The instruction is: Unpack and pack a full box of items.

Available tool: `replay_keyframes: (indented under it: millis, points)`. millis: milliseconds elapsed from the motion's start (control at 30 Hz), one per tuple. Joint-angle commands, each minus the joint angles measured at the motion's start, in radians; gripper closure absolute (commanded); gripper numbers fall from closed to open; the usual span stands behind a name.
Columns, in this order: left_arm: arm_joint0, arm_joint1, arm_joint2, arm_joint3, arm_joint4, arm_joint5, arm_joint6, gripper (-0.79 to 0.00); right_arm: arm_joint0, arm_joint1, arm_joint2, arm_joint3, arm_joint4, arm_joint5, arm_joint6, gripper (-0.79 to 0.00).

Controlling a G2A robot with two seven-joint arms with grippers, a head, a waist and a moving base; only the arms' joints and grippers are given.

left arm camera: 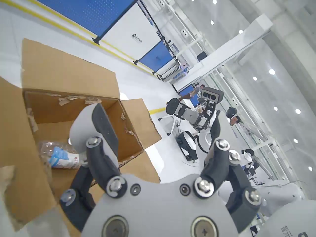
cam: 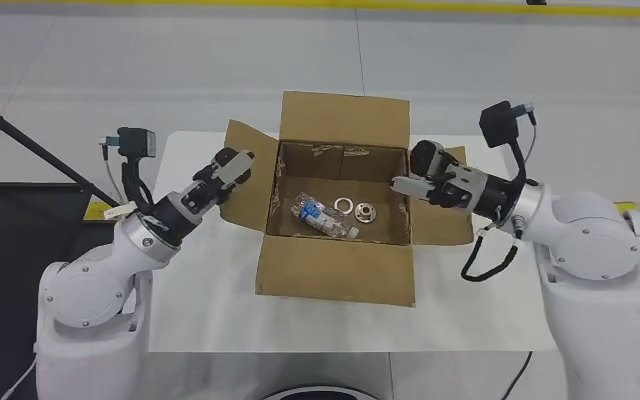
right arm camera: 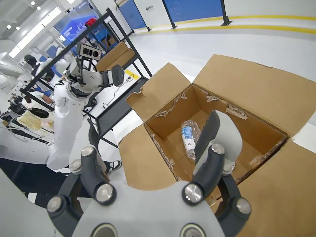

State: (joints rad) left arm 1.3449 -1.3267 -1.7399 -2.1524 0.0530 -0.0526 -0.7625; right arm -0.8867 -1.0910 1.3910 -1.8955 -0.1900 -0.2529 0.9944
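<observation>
A: On white bench (cam: pixel 200 310), near the middle: open cardboard box (cam: pixel 335 275), all four flaps folded outward. Inside?

B: Lying on the box floor: crushed plastic bottle (cam: pixel 322 217) with blue label. Just beside, two small rings: pale ring (cam: pixel 343 204) and darker ring (cam: pixel 362 211).

A: Left gripper (cam: pixel 238 165)?

B: Above the box's left flap, outside the opening. Fingers (left arm camera: pixel 103 124) wide apart, gripping nothing.

A: Right gripper (cam: pixel 412 168)?

B: Over the right rim of the box, toward the far corner. Fingers (right arm camera: pixel 219 129) also apart, empty. Cannot tell whether touching the cardboard.
</observation>
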Motion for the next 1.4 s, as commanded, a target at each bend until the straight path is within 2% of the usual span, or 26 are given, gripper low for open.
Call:
replay_keyframes:
  millis: [0,500,700,867,1200,1367]
  points:
    - [0.039,0.003,-0.043,0.008,-0.032,-0.027,0.003,-0.785,0.02,-0.002,-0.038,0.005,-0.024,0.012,0.002,-0.785]
    - [0.052,0.004,-0.053,0.012,-0.045,-0.037,0.004,-0.785,0.019,-0.003,-0.056,-0.01,-0.05,0.007,-0.005,-0.785]
    - [0.038,0.01,-0.044,0.033,-0.059,0.009,0.048,-0.785,0.137,-0.024,-0.274,-0.012,-0.319,0.102,0.001,-0.785]
    - [0.028,0.016,-0.068,0.068,-0.092,0.046,0.083,-0.785,0.298,-0.067,-0.48,0.119,-0.419,0.161,0.035,-0.785]
    - [0.054,0.029,-0.111,0.078,-0.14,0.047,0.093,-0.785,0.527,-0.184,-0.787,0.435,-0.462,0.16,0.054,-0.785]
    - [0.058,0.035,-0.115,0.081,-0.15,0.045,0.099,-0.785,0.579,-0.236,-0.869,0.552,-0.45,0.15,0.064,-0.785]
